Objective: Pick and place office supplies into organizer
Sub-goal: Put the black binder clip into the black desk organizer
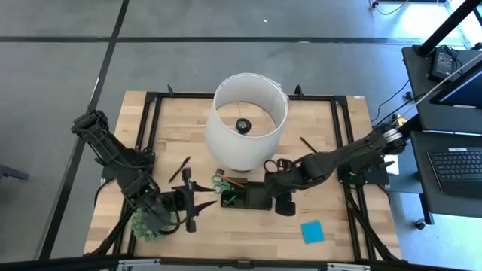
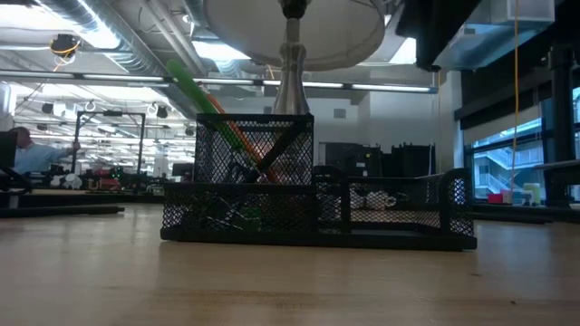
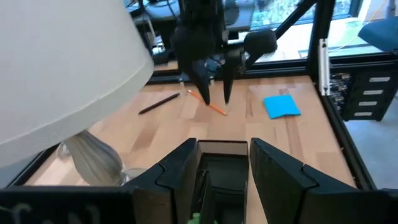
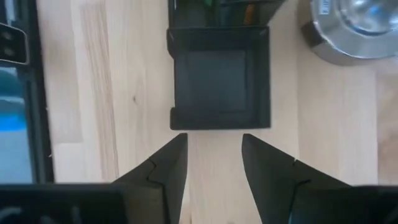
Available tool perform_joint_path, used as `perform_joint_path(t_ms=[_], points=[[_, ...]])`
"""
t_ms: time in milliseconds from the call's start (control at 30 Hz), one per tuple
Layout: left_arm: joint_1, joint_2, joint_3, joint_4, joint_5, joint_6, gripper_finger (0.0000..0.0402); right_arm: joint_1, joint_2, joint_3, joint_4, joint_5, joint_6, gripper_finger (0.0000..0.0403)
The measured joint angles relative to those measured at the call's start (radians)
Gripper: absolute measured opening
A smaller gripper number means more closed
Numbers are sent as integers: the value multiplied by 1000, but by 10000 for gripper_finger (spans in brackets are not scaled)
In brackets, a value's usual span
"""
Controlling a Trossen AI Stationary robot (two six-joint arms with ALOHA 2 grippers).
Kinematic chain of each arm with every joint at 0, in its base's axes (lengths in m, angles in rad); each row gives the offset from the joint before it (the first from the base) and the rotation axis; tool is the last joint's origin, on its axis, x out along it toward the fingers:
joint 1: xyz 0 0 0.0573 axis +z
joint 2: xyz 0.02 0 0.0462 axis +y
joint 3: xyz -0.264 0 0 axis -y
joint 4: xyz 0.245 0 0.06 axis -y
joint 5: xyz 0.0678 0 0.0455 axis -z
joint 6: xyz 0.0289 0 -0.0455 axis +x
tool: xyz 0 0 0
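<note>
From above: shows a low black wire-mesh organizer (image 1: 245, 198) lying lengthwise left to right on the pale wooden tabletop (image 1: 339, 241), just in front of a big white fabric lampshade (image 1: 248, 120). Puts the right pincer (image 1: 285, 202) at its right end and the left pincer (image 1: 188, 205) off its left end, both released and carrying nothing. Places a blue square paper sticky-note pad (image 1: 312, 232) flat toward the front edge, near the right pincer and well apart from the left.

At tabletop height: shows the tall mesh cup at one end of the organizer already holding a green stick and an orange one, both leaning. Shows only the right pincer, at the top edge.

Past the left wrist: own fingers spread, organizer end between them. Beyond it, shows the right pincer pointing down, jaws apart, and an orange wooden pencil (image 3: 208, 103) on the tabletop by its fingertips, long axis slanting across their gap; touching or not, cannot tell. Puts a thin dark pen (image 3: 158, 104) well aside. Probably calls for a wrist turn to close across the pencil's shaft, right arm being nearer.

Past the right wrist: fingers parted and empty, low compartment straight ahead and bare. Hides the pencil.
</note>
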Motion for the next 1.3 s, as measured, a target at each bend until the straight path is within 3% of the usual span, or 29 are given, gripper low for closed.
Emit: perform_joint_path(t_ms=[767,967,1133,1300], points=[[191,-3,0,-114,34,-126,143,-43,-619,-682,416,38,107,154],[218,-61,0,-269,84,-275,143,-55,-688,-739,435,38,91,154],[238,-76,0,-448,183,-344,143,-55,-700,-744,444,37,29,154],[268,-76,0,-663,255,-529,143,-55,-700,-744,452,37,11,154]])
